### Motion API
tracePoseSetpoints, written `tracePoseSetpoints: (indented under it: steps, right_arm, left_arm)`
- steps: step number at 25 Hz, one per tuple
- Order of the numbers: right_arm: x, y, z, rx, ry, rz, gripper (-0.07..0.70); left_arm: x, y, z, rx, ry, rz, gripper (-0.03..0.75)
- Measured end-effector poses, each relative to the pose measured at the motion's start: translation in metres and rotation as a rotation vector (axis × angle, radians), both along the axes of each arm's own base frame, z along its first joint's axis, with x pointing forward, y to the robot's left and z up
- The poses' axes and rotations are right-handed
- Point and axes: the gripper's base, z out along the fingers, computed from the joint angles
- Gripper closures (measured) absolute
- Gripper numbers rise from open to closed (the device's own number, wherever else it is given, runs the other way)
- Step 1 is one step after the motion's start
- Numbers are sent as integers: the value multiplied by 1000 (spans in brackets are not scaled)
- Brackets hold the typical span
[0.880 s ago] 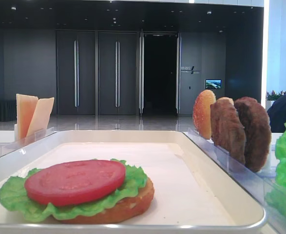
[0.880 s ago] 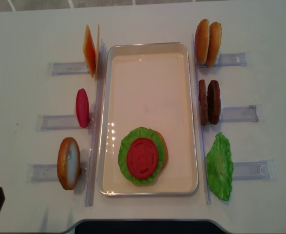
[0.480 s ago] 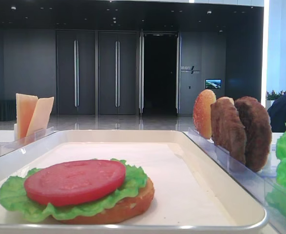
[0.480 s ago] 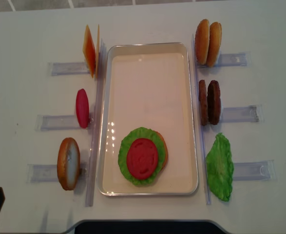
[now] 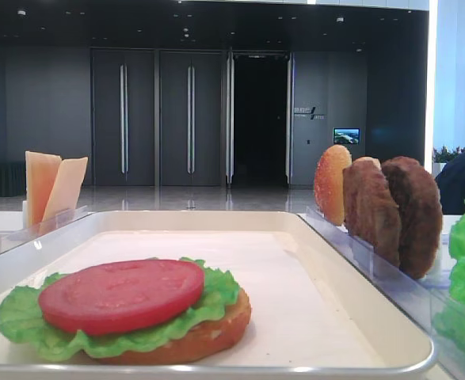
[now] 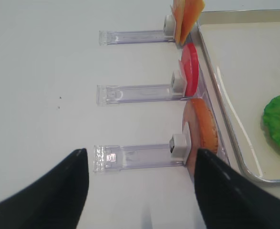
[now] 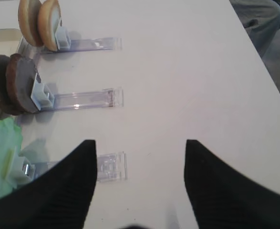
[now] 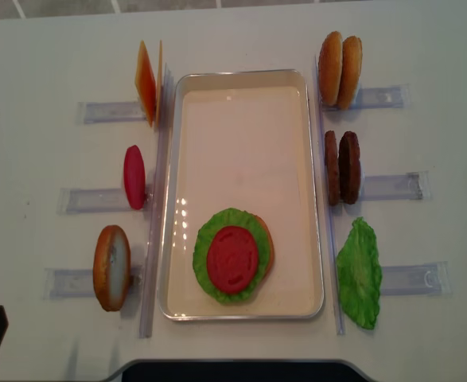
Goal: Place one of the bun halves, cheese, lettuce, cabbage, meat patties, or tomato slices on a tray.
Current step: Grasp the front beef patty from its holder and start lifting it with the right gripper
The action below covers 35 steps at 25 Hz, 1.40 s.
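— Right of the tray, upright in their rack, stand the meat patties: probably stiff and rough-faced, best pinched across the top edge.
— And the right gripper?
— Partly open, empty, fingers apart.

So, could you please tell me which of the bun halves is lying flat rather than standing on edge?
The bun half on the tray, under the lettuce and tomato slice. The other three bun halves stand upright in racks beside the tray.

Bright and even from overhead, with soft short shadows on the tabletop. Small glare spots along the tray left rim. Blurred, dark gripper fingers at the wrist views' bottom edges.
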Motion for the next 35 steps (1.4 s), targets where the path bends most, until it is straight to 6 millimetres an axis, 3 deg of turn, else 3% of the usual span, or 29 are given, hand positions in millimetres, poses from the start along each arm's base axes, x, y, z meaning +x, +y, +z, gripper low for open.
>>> tracePoseSetpoints:
  steps: [3,12,18,28,35]
  right_arm:
    - [5,0,4,1,7,0,213]
    - [64,0,1,3,317,1,213]
    - [99,1,-15,10,526,2,213]
    - [127,5,-32,43,714,28,213]
    - [160,5,-5,40,683,29,213]
  left_arm:
    - [0,0,0,0,0,0,185]
    - [0,0,0,0,0,0,185]
    - [0,1,0,7,0,4,185]
    - [0,1,0,10,0,6,185]
    - [0,1,0,10,0,6,216]
